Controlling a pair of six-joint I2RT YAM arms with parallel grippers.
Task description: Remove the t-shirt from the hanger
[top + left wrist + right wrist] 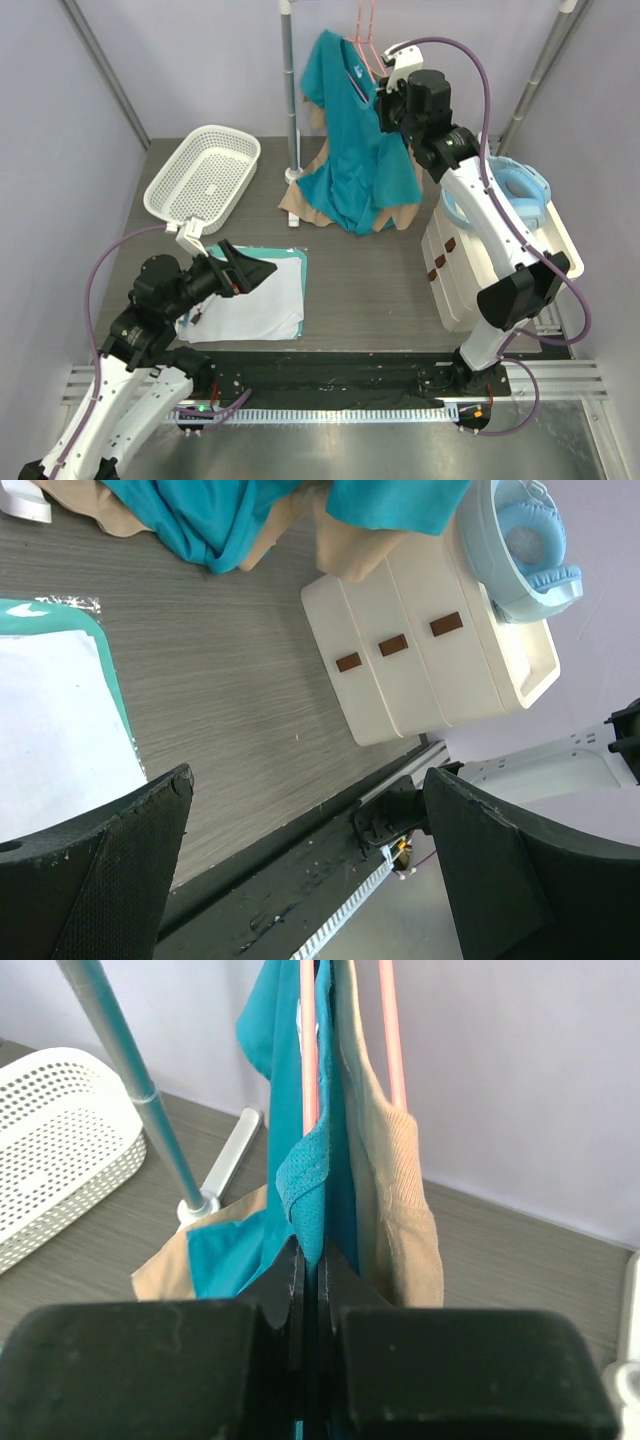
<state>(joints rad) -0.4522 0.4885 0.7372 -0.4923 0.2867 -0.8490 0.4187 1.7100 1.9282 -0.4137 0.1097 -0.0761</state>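
Fabric of the teal t-shirt point(300, 1180) is pinched between the closed fingers of your right gripper point(307, 1260), high up just right of the rack pole point(290, 90), beside the pink hanger point(308, 1040). The shirt's long axis drops straight down from that grip, so the pull probably has to run off the hanger's end. Your left gripper point(255, 270) hovers wide open and empty, well apart from the pole on its near-left side. Count one teal shirt, one beige garment point(395, 1190) and two pink rods, whether one hanger or two you cannot tell.
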